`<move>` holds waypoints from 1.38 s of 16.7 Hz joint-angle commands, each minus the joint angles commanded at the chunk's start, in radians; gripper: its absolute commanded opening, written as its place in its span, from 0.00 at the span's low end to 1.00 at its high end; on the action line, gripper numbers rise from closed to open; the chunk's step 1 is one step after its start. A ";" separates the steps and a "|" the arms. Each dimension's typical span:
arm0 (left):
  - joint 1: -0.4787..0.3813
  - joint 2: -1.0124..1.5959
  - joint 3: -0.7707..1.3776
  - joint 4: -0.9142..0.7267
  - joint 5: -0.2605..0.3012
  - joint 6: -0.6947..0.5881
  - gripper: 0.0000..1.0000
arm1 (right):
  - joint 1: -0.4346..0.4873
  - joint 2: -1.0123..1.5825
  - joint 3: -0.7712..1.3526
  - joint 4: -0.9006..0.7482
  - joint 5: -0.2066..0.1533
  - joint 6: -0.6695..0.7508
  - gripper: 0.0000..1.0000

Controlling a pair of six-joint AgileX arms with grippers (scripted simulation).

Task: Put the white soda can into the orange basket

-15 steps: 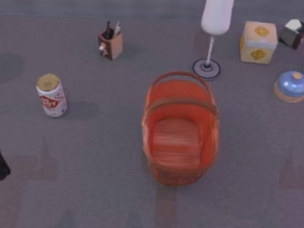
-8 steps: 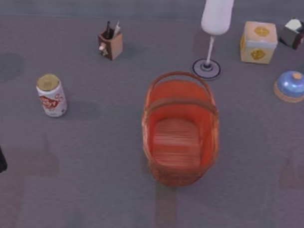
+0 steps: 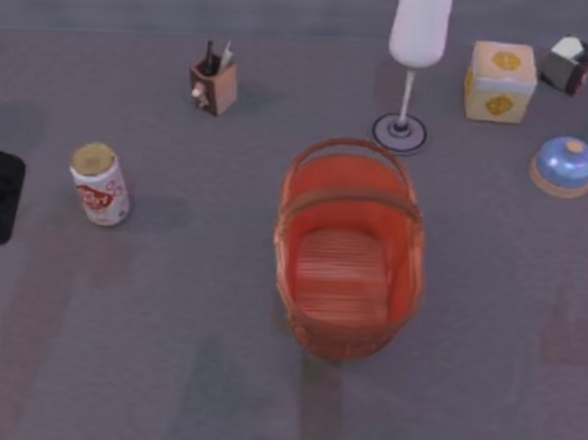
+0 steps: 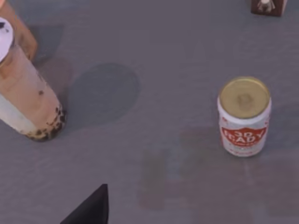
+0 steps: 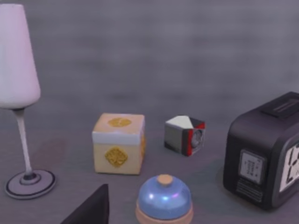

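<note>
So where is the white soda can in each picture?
Top view: the white soda can stands upright at the table's left side, well apart from the orange basket.
Left wrist view: the can stands upright, gold top showing.
Right wrist view: not in it.
Shared landmark: the brown pen holder, just at the frame edge in the left wrist view.

Woven orange basket (image 3: 347, 270), glossy white soda can (image 3: 100, 183) with metal top

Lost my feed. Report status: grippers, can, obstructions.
Left arm at table's left edge beside the white soda can, one fingertip seen; right arm out of the top view. Can upright, ungrasped. Orange basket empty; nothing between them.
</note>
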 joint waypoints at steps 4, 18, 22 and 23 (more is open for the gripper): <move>-0.025 0.472 0.360 -0.246 -0.001 0.133 1.00 | 0.000 0.000 0.000 0.000 0.000 0.000 1.00; -0.077 1.395 1.162 -0.714 0.002 0.409 1.00 | 0.000 0.000 0.000 0.000 0.000 0.000 1.00; -0.077 1.395 1.162 -0.714 0.002 0.409 1.00 | 0.000 0.000 0.000 0.000 0.000 0.000 1.00; -0.071 1.393 1.160 -0.712 0.001 0.408 1.00 | 0.000 0.000 0.000 0.000 0.000 0.000 1.00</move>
